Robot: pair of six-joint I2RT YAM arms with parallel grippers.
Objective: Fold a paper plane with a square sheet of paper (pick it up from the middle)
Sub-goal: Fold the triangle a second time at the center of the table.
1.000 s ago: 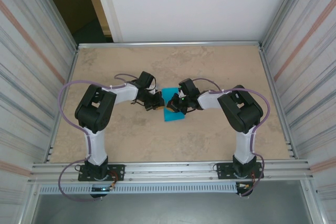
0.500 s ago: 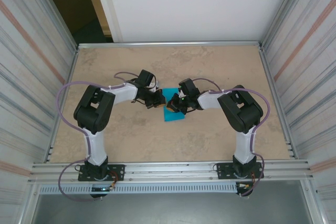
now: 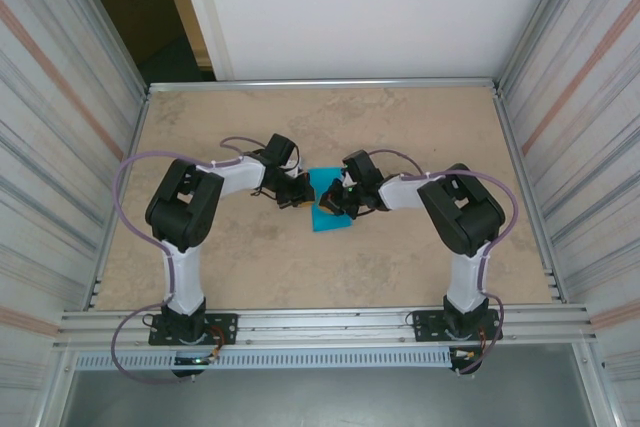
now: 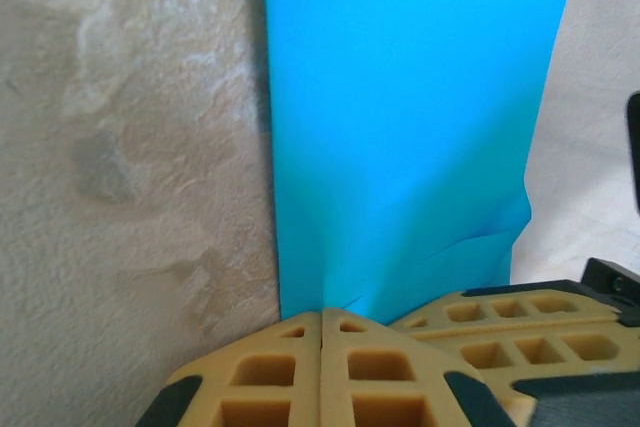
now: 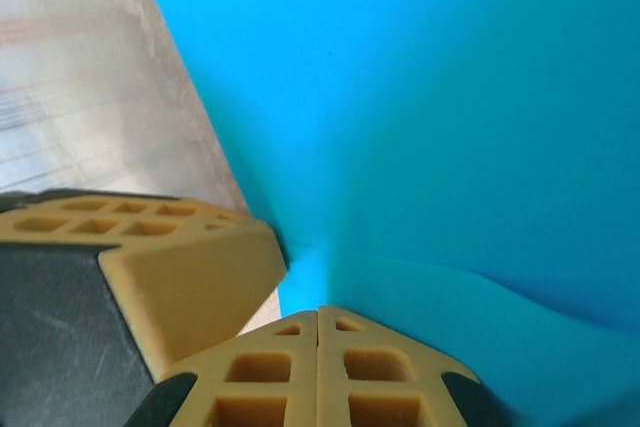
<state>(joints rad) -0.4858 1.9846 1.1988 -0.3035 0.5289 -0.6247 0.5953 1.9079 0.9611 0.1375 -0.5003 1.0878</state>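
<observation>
1. Yellow-tan padded left claw (image 3: 297,194) (image 4: 320,319): fingers pressed together, tips pinching the square sheet of paper (image 4: 400,127) where it narrows into the seam between them.
2. Centre: the turquoise sheet (image 3: 328,215) sits mid-worktop (image 3: 420,117), between the two claws. It reads as a narrow doubled strip rather than a full square. It lifts off the stone-patterned surface near the tips, with a soft crumple there.
3. Right claw (image 3: 337,199) (image 5: 318,319): fingers together as well, closed on the same sheet, and the paper bulges over its tips. The two claws sit just beside each other.
4. Step, by judgement: an early fold, both claws gathering the sheet at its middle. No point or wings are formed yet.
5. Next move calls for carrying the pinched part over evenly, both arms in step, then pressing a crease. An uneven pull risks a skewed fold or a tear.
6. Unclear: how many layers each claw holds. The strip's far end is cut off in the wrist views, and the arms cover part of the sheet from above.
</observation>
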